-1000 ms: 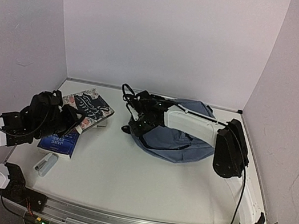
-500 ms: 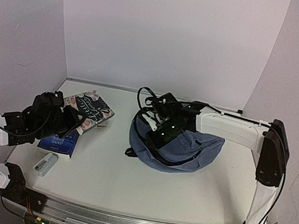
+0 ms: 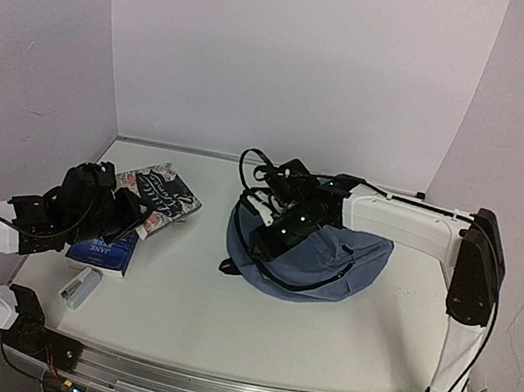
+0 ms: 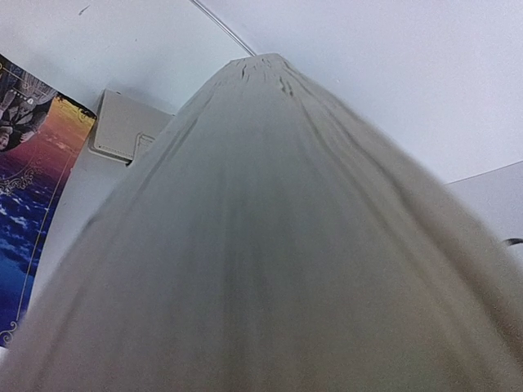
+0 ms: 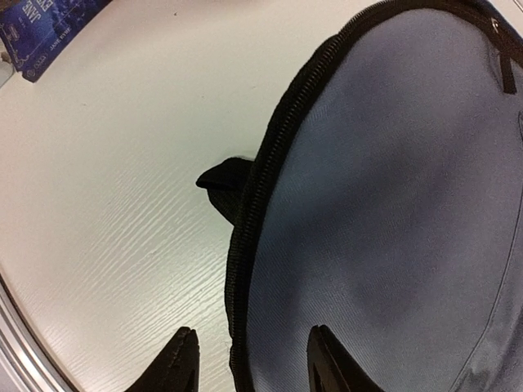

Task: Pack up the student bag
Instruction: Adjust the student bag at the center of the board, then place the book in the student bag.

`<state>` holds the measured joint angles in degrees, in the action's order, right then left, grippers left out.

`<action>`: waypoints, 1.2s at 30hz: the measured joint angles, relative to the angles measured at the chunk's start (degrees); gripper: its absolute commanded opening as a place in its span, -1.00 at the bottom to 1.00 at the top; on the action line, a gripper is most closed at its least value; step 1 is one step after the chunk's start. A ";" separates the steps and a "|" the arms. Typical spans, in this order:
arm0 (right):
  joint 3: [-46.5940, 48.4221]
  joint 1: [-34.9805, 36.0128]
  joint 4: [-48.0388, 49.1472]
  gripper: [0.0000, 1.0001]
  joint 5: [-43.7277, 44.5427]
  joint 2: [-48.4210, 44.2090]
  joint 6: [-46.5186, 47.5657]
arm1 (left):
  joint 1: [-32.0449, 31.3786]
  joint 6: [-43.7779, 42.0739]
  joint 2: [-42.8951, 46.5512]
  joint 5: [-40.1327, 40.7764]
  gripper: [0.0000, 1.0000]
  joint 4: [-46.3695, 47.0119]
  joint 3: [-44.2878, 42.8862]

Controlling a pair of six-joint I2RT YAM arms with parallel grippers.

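Note:
The student bag (image 3: 316, 262), slate-blue with black straps, lies flat mid-table; its black zipper (image 5: 270, 188) and blue fabric (image 5: 392, 204) fill the right wrist view. My right gripper (image 3: 267, 241) hovers over the bag's left edge, open, its fingertips (image 5: 180, 359) on either side of the zipper and holding nothing (image 5: 253, 363). My left gripper (image 3: 134, 217) is at the near edge of a dark floral book (image 3: 156, 191), shut on it. That book's pale page block (image 4: 270, 245) fills the left wrist view and hides the fingers.
A blue book (image 3: 102, 249) lies under the left arm, near a small white object (image 3: 79, 286) by the front-left edge. A white block (image 4: 122, 126) and a colourful cover (image 4: 29, 196) show beyond the held book. Walls enclose three sides.
The right arm swung the bag a little to the right, then its jaws opened and let go of it. The left gripper has kept its hold on the floral book, which has barely shifted.

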<state>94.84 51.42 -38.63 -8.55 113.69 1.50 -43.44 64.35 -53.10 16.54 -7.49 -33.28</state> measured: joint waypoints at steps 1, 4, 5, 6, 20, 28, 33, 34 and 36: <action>0.80 0.00 -0.04 -0.08 -0.13 0.61 -0.05 | 0.00 0.01 0.00 -0.05 -1.00 0.00 0.00; 3.16 0.00 0.02 -0.13 0.01 3.02 -0.09 | 0.00 0.01 0.00 -0.07 -1.00 0.00 0.00; 3.63 0.00 -0.01 -0.16 0.19 3.74 -0.10 | 0.00 0.01 0.00 -0.07 -0.99 0.00 0.00; 3.93 0.00 -0.10 -0.19 0.46 4.41 -0.11 | 0.00 0.01 0.00 -0.07 -1.00 0.00 0.00; 5.89 -2.76 -1.81 -1.00 -0.78 6.31 -0.50 | 0.00 -0.03 0.31 -0.15 -0.99 0.00 0.00; 6.16 -6.54 -2.97 -1.00 -4.56 1.17 -0.51 | 0.02 -1.62 -1.92 -3.37 -0.99 2.00 0.00; 9.22 -10.44 -3.21 -1.00 -6.92 -1.81 -1.77 | 0.04 -4.48 -5.56 -10.88 -0.99 8.16 -0.02; 9.98 -11.22 -3.21 -1.00 -7.17 -2.15 -1.94 | 0.04 -4.99 -6.47 -13.00 -0.99 9.71 -0.03; 11.11 -12.59 -3.22 -1.00 -7.37 -2.73 -2.19 | 0.04 -5.87 -8.35 -17.21 -1.00 12.43 -0.22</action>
<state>105.95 38.83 -41.85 -15.91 110.96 -0.69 -43.40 58.47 -61.46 -0.67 4.94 -33.49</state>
